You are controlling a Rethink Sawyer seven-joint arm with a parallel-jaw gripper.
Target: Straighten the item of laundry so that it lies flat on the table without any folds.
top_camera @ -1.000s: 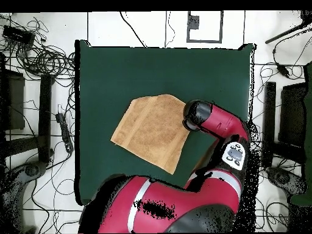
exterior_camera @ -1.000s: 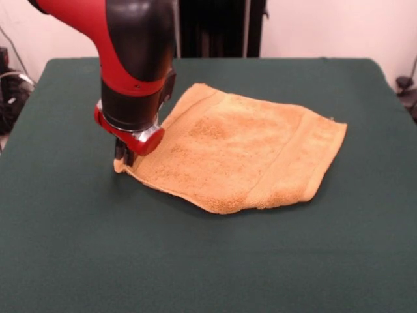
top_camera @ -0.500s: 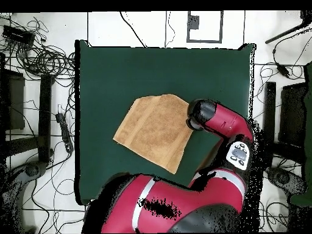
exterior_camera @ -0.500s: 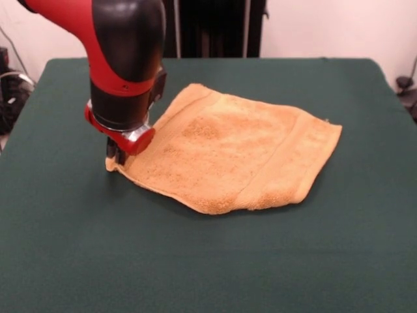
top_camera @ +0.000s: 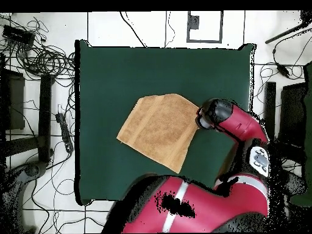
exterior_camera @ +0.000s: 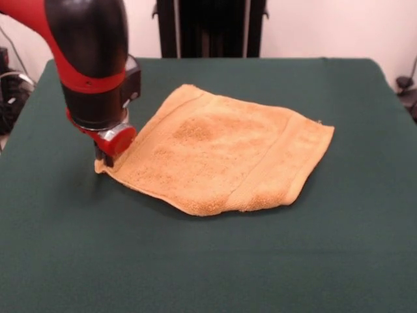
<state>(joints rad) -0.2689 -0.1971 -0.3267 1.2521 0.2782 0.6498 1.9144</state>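
**Gripper at the towel's corner, towel spread on the green table**

Front view: the mustard towel (exterior_camera: 215,153) lies spread on the dark green table (exterior_camera: 215,261), a little left of centre and turned at an angle to the table's edges. Its woven band runs near the right-hand hem, and the lower edge looks thick and rolled — doubled there, or only the hem, I cannot tell which. The red and black arm (exterior_camera: 91,59) comes down at the left, and the gripper (exterior_camera: 104,158) sits low on the towel's left corner, right at the cloth. The fingers show below the wrist, pinched on the corner. No container stands on the table; the towel is the only thing on it.

Overhead view: the towel (top_camera: 159,129) appears as a tilted four-sided patch near the middle of the table (top_camera: 122,73). The arm (top_camera: 234,122) reaches in from the right, and its dark wrist covers the towel's right-hand corner — the gripper itself is hidden underneath. Cables (top_camera: 42,58) lie on the floor to the left of the table.
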